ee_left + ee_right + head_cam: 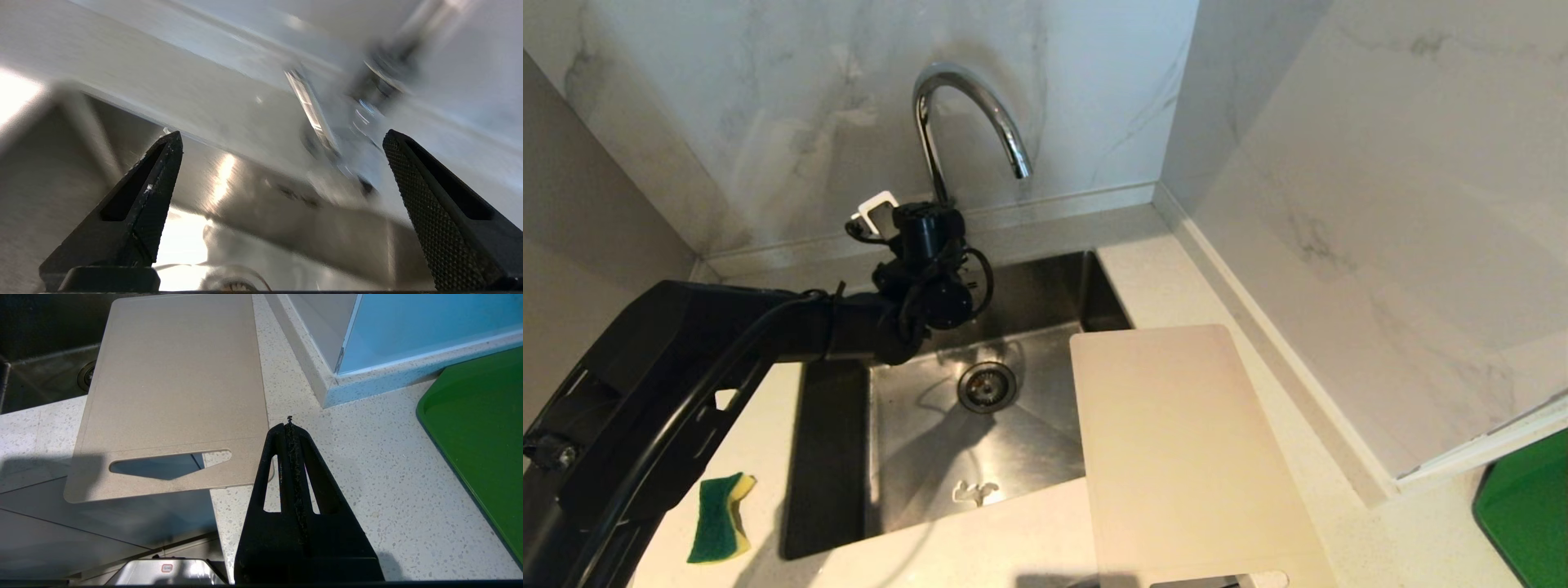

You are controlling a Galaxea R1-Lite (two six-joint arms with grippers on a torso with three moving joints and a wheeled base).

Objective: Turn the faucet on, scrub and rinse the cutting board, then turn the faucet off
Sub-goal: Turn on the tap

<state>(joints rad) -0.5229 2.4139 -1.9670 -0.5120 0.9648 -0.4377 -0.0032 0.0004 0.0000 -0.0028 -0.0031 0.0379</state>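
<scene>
While no water runs from the faucet (968,114), the left tool (282,141) stands wide before its base lever (312,112): turning-on step. Next, nudge that lever. Cutting board (1184,457) lies on the desk, overhanging the sink (980,441); right tool (291,428) closed, empty.

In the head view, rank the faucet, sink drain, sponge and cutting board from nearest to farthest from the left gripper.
The left gripper is open, up at the back of the sink.
1. faucet, right beside it at the back wall.
2. sink drain, below in the basin.
3. cutting board, on the right counter.
4. sponge, front left counter.
</scene>
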